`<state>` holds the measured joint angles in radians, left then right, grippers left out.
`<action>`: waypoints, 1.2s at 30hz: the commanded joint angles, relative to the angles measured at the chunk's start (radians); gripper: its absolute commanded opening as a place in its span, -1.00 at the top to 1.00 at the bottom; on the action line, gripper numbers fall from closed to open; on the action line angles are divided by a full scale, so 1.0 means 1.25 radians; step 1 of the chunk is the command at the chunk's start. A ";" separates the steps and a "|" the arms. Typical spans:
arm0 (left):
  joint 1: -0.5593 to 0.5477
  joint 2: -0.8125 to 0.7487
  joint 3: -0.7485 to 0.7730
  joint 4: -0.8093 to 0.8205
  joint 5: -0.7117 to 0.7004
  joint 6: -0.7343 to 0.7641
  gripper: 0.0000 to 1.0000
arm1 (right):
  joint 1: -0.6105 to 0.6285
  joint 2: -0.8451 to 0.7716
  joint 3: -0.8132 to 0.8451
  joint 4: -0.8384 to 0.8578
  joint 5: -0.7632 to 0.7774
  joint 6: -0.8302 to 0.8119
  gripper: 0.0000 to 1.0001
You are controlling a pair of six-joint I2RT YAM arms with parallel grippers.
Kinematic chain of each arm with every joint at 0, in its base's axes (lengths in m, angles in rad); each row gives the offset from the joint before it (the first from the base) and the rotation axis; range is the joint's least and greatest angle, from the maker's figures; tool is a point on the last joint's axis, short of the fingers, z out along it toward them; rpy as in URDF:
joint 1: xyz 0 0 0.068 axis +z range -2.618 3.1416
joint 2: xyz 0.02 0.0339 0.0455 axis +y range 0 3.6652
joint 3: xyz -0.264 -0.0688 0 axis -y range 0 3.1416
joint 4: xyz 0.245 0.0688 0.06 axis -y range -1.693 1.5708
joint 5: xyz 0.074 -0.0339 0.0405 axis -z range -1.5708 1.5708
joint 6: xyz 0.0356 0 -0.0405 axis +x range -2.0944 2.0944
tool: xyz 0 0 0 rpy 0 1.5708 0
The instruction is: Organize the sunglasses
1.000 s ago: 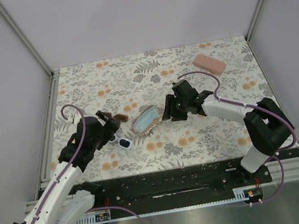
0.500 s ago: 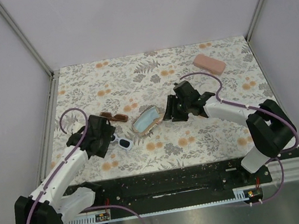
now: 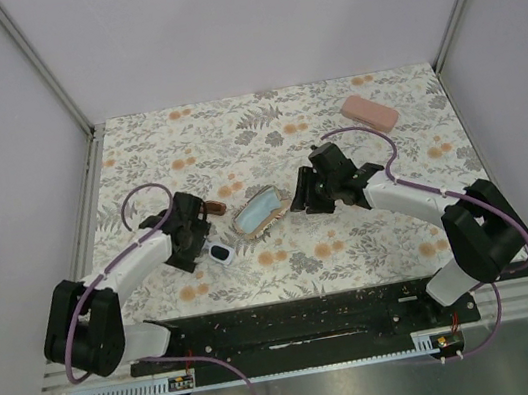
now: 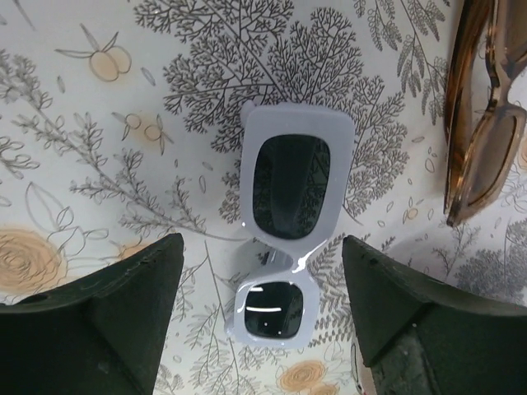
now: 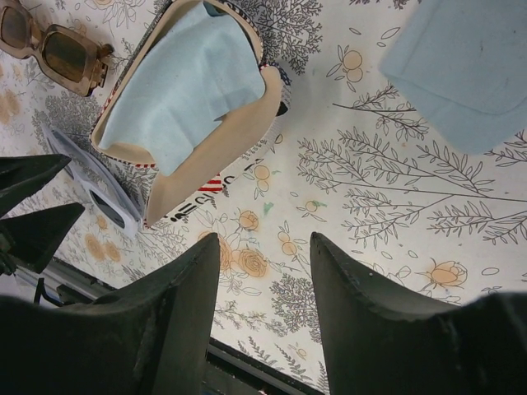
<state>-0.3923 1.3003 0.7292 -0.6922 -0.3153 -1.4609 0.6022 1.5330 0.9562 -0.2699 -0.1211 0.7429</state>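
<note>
The white-framed sunglasses (image 4: 288, 239) lie flat on the floral tabletop, dark lenses up. My left gripper (image 4: 262, 243) stands open just above them, one finger (image 4: 132, 288) on each side and neither touching. From above, the white pair (image 3: 220, 254) peeks out beside the left gripper (image 3: 192, 232). The brown sunglasses (image 3: 213, 208) lie just beyond, also at the left wrist view's right edge (image 4: 486, 140). My right gripper (image 3: 304, 196) hovers open and empty to the right of the pouch; in its own view the gripper (image 5: 263, 239) has only table between the fingers.
A stars-and-stripes pouch (image 3: 258, 212) lies open at the table's middle with a light blue lining (image 5: 189, 107). A pink hard case (image 3: 370, 112) sits at the far right. A light blue cloth (image 5: 469, 66) lies under the right wrist. Metal rails border the table.
My left arm has folded down and swung its gripper over the white sunglasses, jaws narrowing slightly. The right arm has barely moved. The sunglasses and pouch stay put.
</note>
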 commanded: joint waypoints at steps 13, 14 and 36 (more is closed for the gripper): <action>0.028 0.080 0.072 0.027 -0.058 0.048 0.11 | 0.004 -0.019 -0.003 0.000 0.022 0.005 -0.10; 0.028 0.075 0.070 0.026 -0.063 0.056 0.16 | 0.005 -0.016 -0.003 -0.001 0.022 0.005 -0.11; -0.024 -0.179 0.108 0.129 -0.036 0.403 0.31 | 0.005 -0.013 -0.008 0.008 0.017 0.002 -0.10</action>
<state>-0.4126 1.1046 0.8429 -0.6262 -0.3683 -1.0378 0.6022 1.5330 0.9546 -0.2817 -0.1154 0.7422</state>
